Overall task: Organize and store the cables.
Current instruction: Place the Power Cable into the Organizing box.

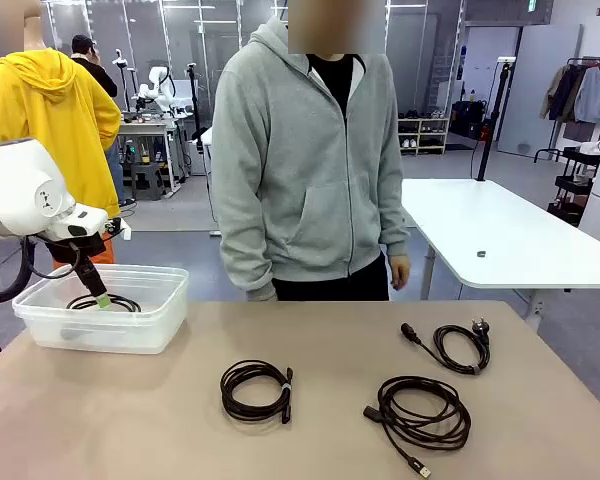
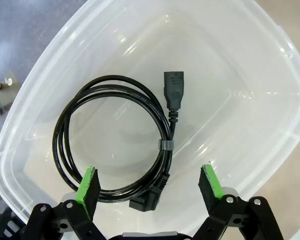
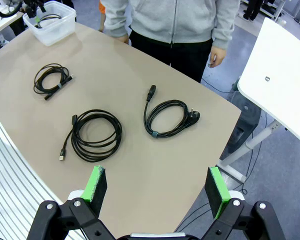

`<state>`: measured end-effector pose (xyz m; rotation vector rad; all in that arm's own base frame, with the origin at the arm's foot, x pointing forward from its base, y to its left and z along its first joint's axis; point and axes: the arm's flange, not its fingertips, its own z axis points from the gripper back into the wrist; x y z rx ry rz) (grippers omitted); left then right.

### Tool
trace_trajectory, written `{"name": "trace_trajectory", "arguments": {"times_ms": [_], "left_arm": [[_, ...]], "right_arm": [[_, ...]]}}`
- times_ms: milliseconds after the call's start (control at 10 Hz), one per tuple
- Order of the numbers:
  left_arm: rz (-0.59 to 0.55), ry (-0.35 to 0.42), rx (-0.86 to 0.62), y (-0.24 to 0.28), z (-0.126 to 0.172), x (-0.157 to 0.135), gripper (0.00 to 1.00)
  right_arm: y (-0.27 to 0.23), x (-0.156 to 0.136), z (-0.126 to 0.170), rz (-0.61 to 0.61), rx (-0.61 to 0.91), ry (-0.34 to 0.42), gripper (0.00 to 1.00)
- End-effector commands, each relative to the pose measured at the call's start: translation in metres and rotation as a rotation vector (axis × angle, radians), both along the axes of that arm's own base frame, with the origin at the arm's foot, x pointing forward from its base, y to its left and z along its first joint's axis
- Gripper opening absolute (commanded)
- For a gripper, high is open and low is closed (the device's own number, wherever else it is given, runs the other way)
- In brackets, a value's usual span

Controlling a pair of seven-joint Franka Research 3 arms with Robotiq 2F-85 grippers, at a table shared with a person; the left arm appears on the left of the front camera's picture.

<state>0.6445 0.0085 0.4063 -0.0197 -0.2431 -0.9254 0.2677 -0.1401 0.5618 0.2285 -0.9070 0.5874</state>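
Three coiled cables lie on the tabletop, lower centre to lower right. A fourth cable lies in the bin under the left jaws. Both sets stand fully open and empty; the right jaws are judged nearer the three.

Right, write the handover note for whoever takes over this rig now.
Left gripper: open, holding nothing, above the clear plastic bin.
Right gripper: open, holding nothing, high above the tan table.
Done: one black coiled power cable with a grey band lies in the bin.
To do: three cables lie on the table: a small tied black coil near the middle, a larger loose black coil to its right, and a banded black coil with plugs beyond that. All should go into the bin.
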Motion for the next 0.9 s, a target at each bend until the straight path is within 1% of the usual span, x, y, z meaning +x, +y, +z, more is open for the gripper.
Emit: {"name": "trace_trajectory", "arguments": {"times_ms": [0, 800], "left_arm": [[-0.002, 0.001, 0.0, 0.0028, -0.0016, 0.0002, 1.0], [-0.002, 0.001, 0.0, 0.0028, -0.0016, 0.0002, 1.0]], "right_arm": [[-0.0008, -0.0006, -0.0001, 0.0, -0.004, 0.0, 1.0], [-0.0008, -0.0006, -0.0001, 0.0, -0.004, 0.0, 1.0]]}}
